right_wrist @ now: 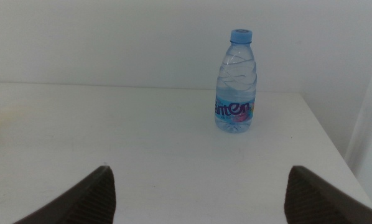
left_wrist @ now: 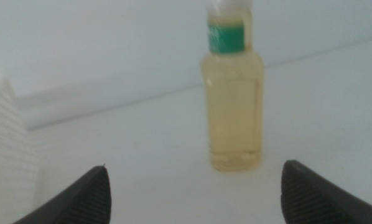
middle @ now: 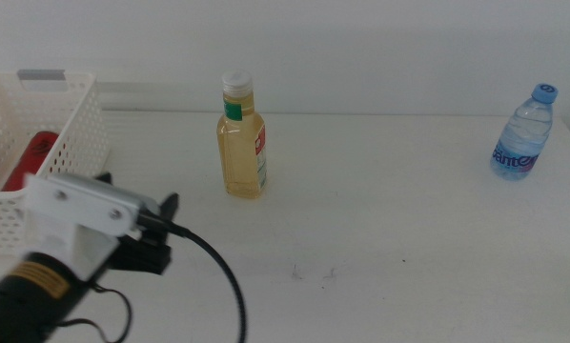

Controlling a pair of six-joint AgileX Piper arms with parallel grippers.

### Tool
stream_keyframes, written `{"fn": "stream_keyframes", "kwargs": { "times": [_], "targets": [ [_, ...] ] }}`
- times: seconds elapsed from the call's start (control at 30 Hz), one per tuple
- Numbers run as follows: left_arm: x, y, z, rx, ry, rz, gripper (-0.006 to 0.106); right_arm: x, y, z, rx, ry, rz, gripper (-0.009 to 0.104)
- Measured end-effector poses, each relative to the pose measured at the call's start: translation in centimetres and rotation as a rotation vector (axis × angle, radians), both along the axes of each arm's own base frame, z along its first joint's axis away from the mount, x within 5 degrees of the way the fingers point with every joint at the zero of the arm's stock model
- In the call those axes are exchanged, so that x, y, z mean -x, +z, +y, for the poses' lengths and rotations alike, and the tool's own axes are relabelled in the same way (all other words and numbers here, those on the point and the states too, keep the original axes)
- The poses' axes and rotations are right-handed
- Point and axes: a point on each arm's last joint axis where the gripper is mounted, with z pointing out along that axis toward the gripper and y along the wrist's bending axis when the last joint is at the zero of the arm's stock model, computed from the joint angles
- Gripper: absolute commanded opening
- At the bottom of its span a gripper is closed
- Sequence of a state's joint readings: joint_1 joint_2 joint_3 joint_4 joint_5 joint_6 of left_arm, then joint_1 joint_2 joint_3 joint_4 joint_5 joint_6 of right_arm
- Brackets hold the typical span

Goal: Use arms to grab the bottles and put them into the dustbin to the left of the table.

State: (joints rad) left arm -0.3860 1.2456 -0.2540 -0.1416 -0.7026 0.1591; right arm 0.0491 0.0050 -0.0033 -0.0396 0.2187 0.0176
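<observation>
**Now: left arm facing the yellow bottle**

We log the left gripper (middle: 156,224) spread wide, empty, beside the dustbin (middle: 71,124), which holds the red can (middle: 32,157). Yellow-liquid bottle (middle: 241,138) stands upright mid-table. Right gripper (right_wrist: 198,186) also wide, facing the water bottle (right_wrist: 237,84) near the table's (middle: 380,238) right edge.

My middle camera is looking forward and down across the table (middle: 380,229). My left wrist camera is sitting low and close, facing the yellow-liquid bottle (left_wrist: 232,106), which the middle view (middle: 241,136) is sharing. My right wrist camera is facing the water bottle (right_wrist: 236,81), farther off.
</observation>
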Motion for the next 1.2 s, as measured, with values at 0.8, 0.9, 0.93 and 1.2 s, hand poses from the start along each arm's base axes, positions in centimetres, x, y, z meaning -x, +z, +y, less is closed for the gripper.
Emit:
{"fn": "stream_keyframes", "kwargs": {
  "times": [0.8, 0.9, 0.93, 1.2],
  "targets": [
    [-12.5, -7.8, -7.0, 0.149, -0.106, 0.032, 0.094, 0.0, 0.0, 0.0, 0.0, 0.0, 0.0, 0.079],
    [-13.4, -8.0, -7.3, 0.145, -0.104, 0.036, 0.094, 0.0, 0.0, 0.0, 0.0, 0.0, 0.0, 0.079],
    [-13.6, -7.9, -7.5, 0.14, -0.105, 0.032, 0.094, 0.0, 0.0, 0.0, 0.0, 0.0, 0.0, 0.079],
    [-14.8, -8.1, -7.8, 0.126, -0.095, 0.02, 0.094, 0.0, 0.0, 0.0, 0.0, 0.0, 0.0, 0.079]
  ]
}}
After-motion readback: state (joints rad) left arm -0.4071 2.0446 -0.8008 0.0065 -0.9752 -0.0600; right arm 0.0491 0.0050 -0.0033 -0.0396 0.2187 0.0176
